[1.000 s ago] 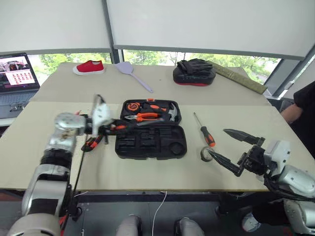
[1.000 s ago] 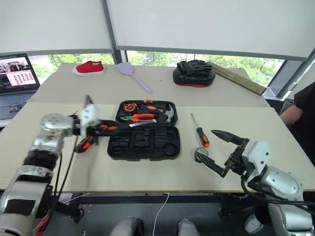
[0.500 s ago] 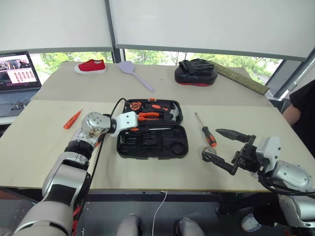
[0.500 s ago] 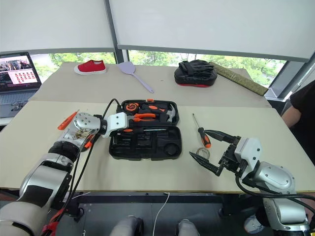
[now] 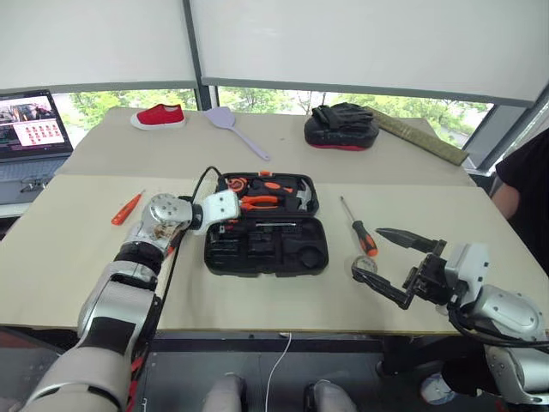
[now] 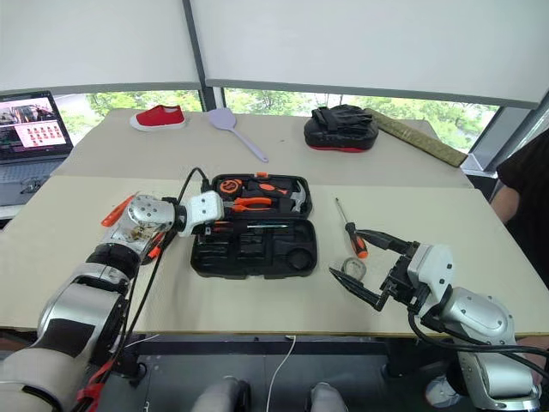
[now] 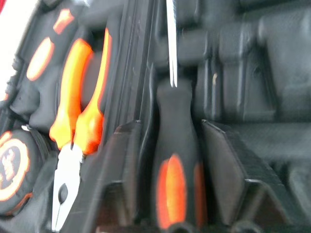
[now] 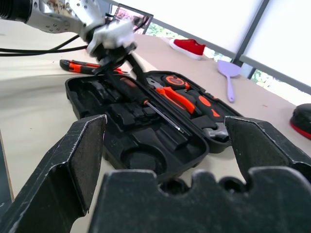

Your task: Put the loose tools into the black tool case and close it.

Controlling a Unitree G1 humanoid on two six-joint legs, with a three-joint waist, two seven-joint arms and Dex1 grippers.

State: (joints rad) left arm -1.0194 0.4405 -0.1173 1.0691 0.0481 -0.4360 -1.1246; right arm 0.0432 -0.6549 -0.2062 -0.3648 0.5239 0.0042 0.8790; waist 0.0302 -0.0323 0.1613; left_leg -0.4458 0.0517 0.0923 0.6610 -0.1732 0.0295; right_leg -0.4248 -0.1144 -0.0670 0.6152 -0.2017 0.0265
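The black tool case (image 5: 266, 232) lies open at the centre of the frame on the table (image 5: 257, 305), its rear half already filled with pliers (image 5: 259, 202) and other orange-trimmed tools, its front half mostly bare recesses. The left end effector (image 7: 167, 160) sits at the case's left edge with a screwdriver (image 7: 171, 160) between its fingers (image 7: 221, 160); in the left wrist view the handle stands between the two pads with a sliver of gap on either side, so the grip looks slack, and whether it is truly let go cannot be told. The shaft lies along a groove near the hinge. The right end effector (image 5: 396, 264) hangs spread wide and empty at the lower right, just beside the tape roll (image 5: 364, 265).

Loose pieces left outside: a second screwdriver (image 5: 358, 229) right of the case, the tester pen (image 5: 125, 209) at the far left, and a utility knife (image 8: 77, 66) behind the left arm.

These tools look light and rigid. The screwdrivers probably grip best across the rubbery handle, since the steel shaft is thin and slippery. The tape roll is low and flat, best pinched across its rim. The case's lid seems stiff plastic, likely pushed over from its far edge.
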